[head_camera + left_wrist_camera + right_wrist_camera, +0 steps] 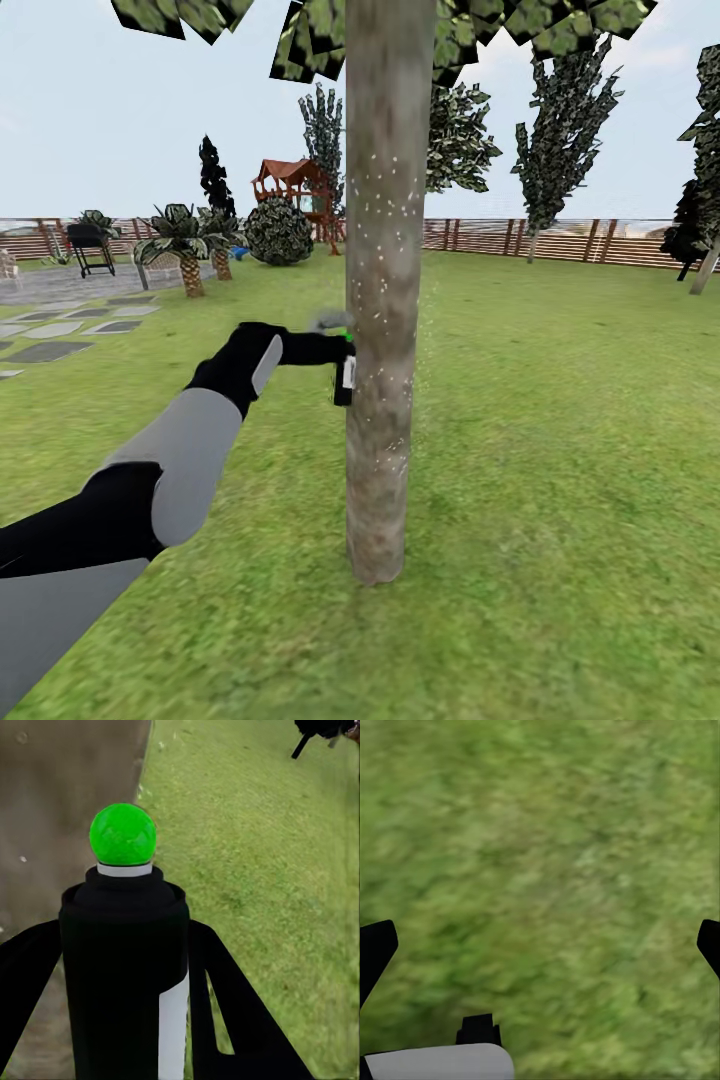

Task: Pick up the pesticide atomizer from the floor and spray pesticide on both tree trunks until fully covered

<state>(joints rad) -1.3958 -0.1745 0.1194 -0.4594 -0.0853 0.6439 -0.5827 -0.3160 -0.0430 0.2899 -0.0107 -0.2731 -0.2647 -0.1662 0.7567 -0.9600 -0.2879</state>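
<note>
Spraying is under way: the left gripper (318, 348) grasps the pesticide atomizer (344, 376), nozzle against the tree trunk (385, 300); white specks dot the bark. Next, I reckon, sweep toward unspeckled bark. The right gripper (540, 945) hangs released over grass.

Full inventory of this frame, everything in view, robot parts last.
tree trunk: 1, grey-brown with white specks, centre, close ahead
pesticide atomizer: 1, black with white label and green spot, against the trunk's left side
lawn: green, all around
fence: brown slats, far edge
play tower: 1, brown, far behind
palms: short, far left
round shrub: 1, dark green, by the tower
barbecue: 1, black, far left
paving stones: grey, left
left claw: black, shut on the atomizer
right claw: black, open over grass
</note>
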